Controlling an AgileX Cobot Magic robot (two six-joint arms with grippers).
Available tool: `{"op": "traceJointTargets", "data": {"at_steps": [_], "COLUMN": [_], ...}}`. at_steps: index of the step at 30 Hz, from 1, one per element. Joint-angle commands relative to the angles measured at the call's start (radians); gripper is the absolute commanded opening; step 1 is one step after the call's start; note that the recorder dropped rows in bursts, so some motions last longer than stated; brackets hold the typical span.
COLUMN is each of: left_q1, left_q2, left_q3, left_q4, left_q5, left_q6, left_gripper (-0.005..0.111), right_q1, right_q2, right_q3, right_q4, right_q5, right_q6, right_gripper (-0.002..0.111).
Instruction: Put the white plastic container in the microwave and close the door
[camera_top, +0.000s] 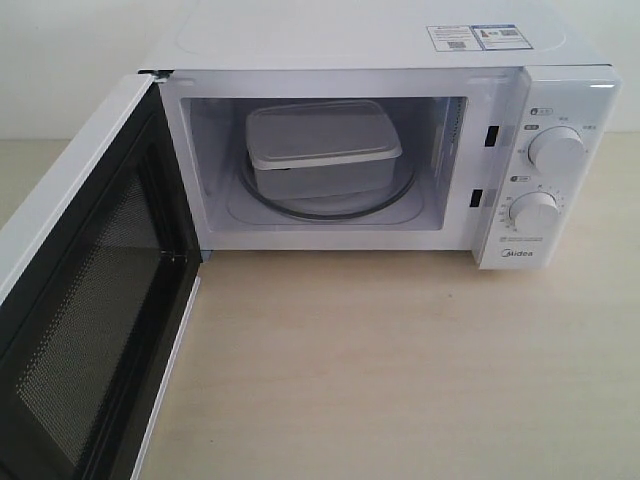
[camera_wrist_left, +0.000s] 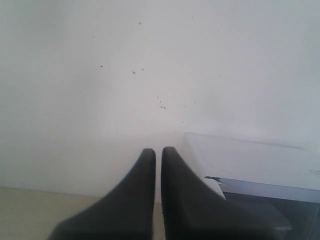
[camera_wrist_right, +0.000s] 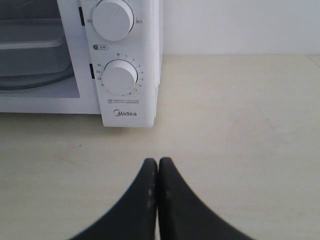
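The white plastic container sits lidded on the glass turntable inside the microwave. The door hangs wide open at the left, its dark mesh window facing the room. Neither gripper shows in the exterior view. My left gripper is shut and empty, looking at a white wall with the microwave's top corner beside it. Low over the table, my right gripper is shut with nothing in it, in front of the dial panel; the container's edge shows inside.
A light wooden table stretches in front of the microwave. The open door takes up the near left. Two stickers lie on the microwave's top. A white wall stands behind.
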Motion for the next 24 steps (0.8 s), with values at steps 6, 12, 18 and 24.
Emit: {"op": "traceJointTargets", "data": {"at_steps": [6,12,18,24], "left_q1": [0.002,0.002,0.002,0.002], "left_q2": [0.195,0.443,0.687,0.915], "left_q3": [-0.034,-0.173,-0.296,-0.329], "left_q4": [-0.019,-0.014,-0.088,-0.152], "left_q5": [0.055,0.241,0.425,0.574], "left_q6": [-0.068,-0.002,0.249,0.582], "left_gripper": [0.004,0.004,0.004,0.004], "right_q1": [-0.002,-0.002,-0.002,-0.002], "right_q2": [-0.006,-0.006,-0.006,-0.006], "right_q3": [-0.001,-0.001,-0.001,-0.001], "right_q4": [-0.009,-0.009,-0.009,-0.009], "right_q5": [-0.002,-0.002,-0.002,-0.002], "right_q6": [0.001,0.001,0.001,0.001], "right_gripper": [0.000,0.000,0.000,0.000]}}
